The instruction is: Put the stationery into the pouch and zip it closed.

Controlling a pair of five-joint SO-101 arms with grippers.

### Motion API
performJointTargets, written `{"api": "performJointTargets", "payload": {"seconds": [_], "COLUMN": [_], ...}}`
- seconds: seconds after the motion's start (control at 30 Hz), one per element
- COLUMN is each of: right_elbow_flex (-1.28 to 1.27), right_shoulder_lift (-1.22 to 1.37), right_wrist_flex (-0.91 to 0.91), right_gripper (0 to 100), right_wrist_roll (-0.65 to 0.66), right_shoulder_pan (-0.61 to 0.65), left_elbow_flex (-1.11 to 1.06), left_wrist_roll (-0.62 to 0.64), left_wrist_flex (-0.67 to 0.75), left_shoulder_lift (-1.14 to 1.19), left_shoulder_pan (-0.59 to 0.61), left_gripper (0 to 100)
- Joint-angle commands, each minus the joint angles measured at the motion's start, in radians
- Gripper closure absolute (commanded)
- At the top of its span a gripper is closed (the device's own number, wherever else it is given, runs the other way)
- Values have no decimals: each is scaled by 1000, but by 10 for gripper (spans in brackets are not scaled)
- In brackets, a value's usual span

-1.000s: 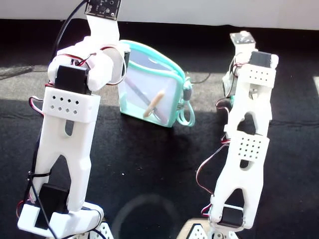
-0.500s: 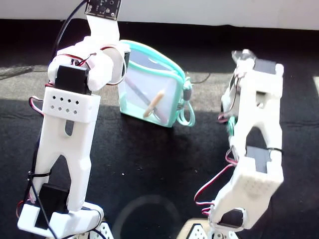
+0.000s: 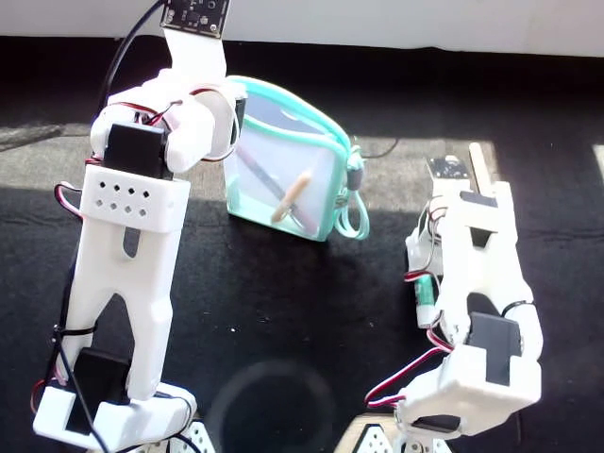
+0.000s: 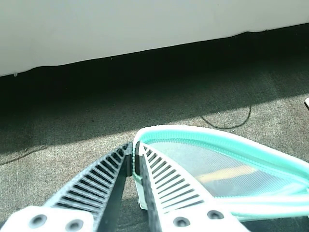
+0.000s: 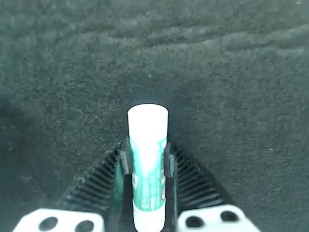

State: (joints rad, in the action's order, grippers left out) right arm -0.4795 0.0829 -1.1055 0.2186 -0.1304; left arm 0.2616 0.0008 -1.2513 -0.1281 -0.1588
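Pinching the green rim of the pouch (image 4: 227, 166) near the table's (image 3: 283, 311) far edge is my left gripper (image 4: 133, 148); my right gripper (image 5: 145, 153) squeezes a glue stick (image 5: 147, 126).

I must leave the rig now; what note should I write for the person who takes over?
Left claw: shut on the pouch rim.
Right claw: shut on the glue stick, over the dark mat, apart from the pouch.
Done: two slim items lie inside the pouch.
Left to do: put in the glue stick and the tan stick lying beyond the right arm, then zip the pouch; its mouth looks open.
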Motion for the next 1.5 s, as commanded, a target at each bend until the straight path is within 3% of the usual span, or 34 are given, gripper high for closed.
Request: {"api": "performJointTargets", "payload": {"seconds": [0.0,0.07,0.27,0.67,0.77,0.93,1.23,1.37,1.47], "right_elbow_flex": [36,77,168,170,170,202,349,361,375], "right_shoulder_lift": [-15,-15,-13,-10,-4,107,286,282,243], "right_wrist_flex": [-47,-71,-88,-15,-4,-10,-10,-21,-84], "right_gripper": [971,964,807,829,828,828,835,995,995], "right_wrist_roll": [2,0,-3,3,75,144,147,149,149], "right_shoulder_pan": [50,76,93,91,94,88,77,79,79], "left_elbow_flex": [-1,-1,-1,-1,-1,-1,-1,-1,-1], "left_wrist_roll": [-8,-8,-8,-8,-8,-8,-8,-9,-9], "left_wrist_flex": [3,3,3,3,3,3,3,3,3], "left_shoulder_lift": [-1,-1,-1,-1,-1,-1,-1,-1,-1], "left_shoulder_pan": [2,2,2,1,2,1,2,2,2], "left_gripper": [987,987,987,987,987,987,987,987,987]}}
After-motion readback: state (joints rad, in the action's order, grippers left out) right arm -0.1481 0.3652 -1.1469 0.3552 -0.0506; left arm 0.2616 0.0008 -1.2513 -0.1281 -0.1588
